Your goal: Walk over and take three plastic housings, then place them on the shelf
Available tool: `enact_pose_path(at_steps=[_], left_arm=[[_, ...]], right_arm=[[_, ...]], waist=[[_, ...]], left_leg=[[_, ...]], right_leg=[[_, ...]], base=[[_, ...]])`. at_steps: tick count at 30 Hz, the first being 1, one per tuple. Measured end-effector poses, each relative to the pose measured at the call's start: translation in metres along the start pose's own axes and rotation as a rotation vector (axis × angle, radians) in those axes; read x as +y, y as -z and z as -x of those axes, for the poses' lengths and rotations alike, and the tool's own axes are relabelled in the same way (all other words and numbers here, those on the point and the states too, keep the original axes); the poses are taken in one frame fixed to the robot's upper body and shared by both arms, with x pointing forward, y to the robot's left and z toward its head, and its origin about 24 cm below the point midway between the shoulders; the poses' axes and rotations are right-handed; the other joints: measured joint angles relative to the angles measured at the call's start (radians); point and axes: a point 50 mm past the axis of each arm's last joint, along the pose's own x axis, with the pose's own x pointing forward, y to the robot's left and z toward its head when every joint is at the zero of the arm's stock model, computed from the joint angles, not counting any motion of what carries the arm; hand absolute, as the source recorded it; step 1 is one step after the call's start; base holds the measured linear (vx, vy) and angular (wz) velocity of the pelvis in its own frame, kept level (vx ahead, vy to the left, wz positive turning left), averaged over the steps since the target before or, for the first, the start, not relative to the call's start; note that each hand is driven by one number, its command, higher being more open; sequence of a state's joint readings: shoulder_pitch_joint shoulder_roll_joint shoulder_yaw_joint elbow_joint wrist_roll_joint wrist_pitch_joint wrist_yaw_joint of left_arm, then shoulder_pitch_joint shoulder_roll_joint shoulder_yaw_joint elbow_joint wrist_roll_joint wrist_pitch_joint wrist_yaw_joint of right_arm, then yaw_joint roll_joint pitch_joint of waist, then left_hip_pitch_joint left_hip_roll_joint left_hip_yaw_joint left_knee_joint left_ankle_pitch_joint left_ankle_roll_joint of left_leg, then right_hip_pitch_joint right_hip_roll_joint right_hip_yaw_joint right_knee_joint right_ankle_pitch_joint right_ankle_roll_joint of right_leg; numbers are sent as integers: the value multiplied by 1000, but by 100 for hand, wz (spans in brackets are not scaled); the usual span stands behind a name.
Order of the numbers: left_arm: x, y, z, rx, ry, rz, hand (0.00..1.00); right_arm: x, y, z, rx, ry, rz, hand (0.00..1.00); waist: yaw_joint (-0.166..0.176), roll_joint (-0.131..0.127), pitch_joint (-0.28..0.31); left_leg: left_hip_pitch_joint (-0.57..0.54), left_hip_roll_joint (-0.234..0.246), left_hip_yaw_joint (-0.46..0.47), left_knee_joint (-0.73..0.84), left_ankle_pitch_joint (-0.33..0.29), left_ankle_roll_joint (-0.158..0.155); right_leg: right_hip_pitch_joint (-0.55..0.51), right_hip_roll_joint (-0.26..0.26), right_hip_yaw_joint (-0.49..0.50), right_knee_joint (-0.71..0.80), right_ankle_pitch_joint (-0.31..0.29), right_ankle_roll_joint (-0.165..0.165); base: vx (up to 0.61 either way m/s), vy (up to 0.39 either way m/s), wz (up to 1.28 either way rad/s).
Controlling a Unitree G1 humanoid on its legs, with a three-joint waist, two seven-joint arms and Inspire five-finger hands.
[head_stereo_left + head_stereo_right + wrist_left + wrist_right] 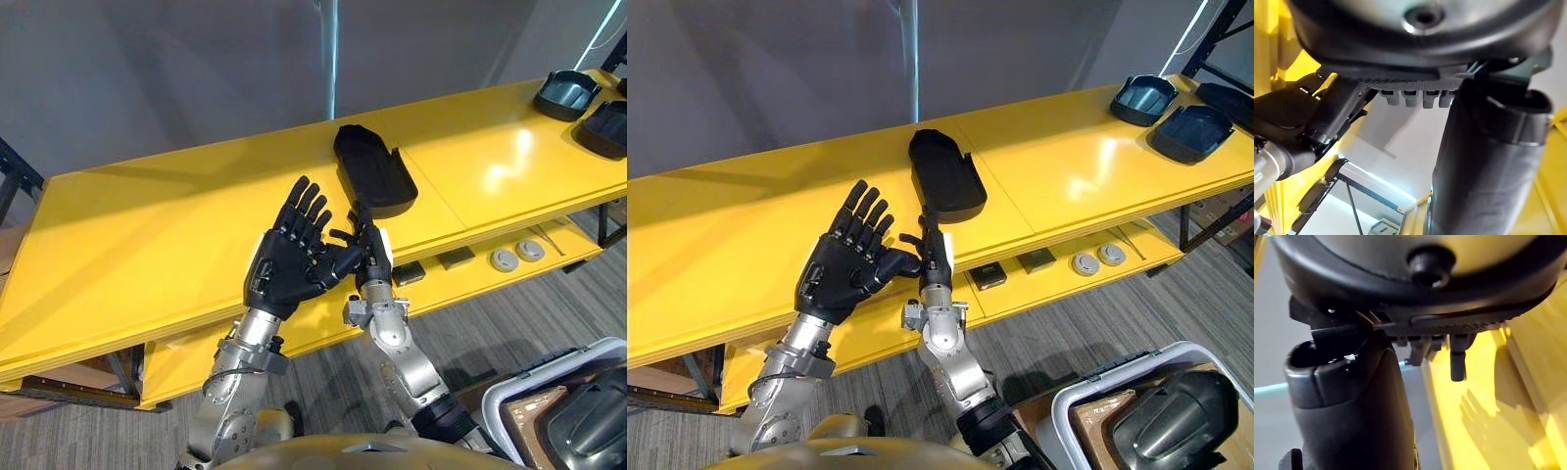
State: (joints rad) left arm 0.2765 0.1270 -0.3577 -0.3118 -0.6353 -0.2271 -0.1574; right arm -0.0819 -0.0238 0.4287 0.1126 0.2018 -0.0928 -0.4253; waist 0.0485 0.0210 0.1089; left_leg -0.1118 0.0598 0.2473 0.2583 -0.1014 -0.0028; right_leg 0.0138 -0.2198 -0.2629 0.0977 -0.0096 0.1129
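A long black plastic housing [372, 166] lies flat on the yellow shelf top [147, 235], also seen as the housing [945, 174]. My right hand [363, 247] stands edge-on just in front of it, fingers straight, with the fingertips [930, 217] at the housing's near end. My left hand [294, 253] hovers beside the right one, open with the fingers spread and the thumb towards the right hand. Neither hand holds anything. Three more dark housings [566, 93] [605, 127] rest at the shelf's far right end.
A lower yellow shelf [470, 279] carries two grey discs [517, 255] and two small dark blocks [431, 266]. A white-rimmed crate [1087, 411] at the lower right holds another dark housing [1176, 416]. A thin pole [328, 54] rises behind the shelf.
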Motion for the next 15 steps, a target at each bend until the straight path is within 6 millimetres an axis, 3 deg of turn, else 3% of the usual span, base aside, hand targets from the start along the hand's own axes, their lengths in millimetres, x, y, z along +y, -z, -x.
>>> enact_pose_path(at_steps=[15], left_arm=[[-4, 4, 0, 30, 33, 6, 100]], right_arm=[[-4, 3, 3, 8, -57, -12, 100]], waist=[[-4, -25, -14]], left_leg=[[15, 0, 17, -7, -2, -3]], right_leg=[[7, 1, 17, -13, 3, 4]], base=[[0, 0, -2]])
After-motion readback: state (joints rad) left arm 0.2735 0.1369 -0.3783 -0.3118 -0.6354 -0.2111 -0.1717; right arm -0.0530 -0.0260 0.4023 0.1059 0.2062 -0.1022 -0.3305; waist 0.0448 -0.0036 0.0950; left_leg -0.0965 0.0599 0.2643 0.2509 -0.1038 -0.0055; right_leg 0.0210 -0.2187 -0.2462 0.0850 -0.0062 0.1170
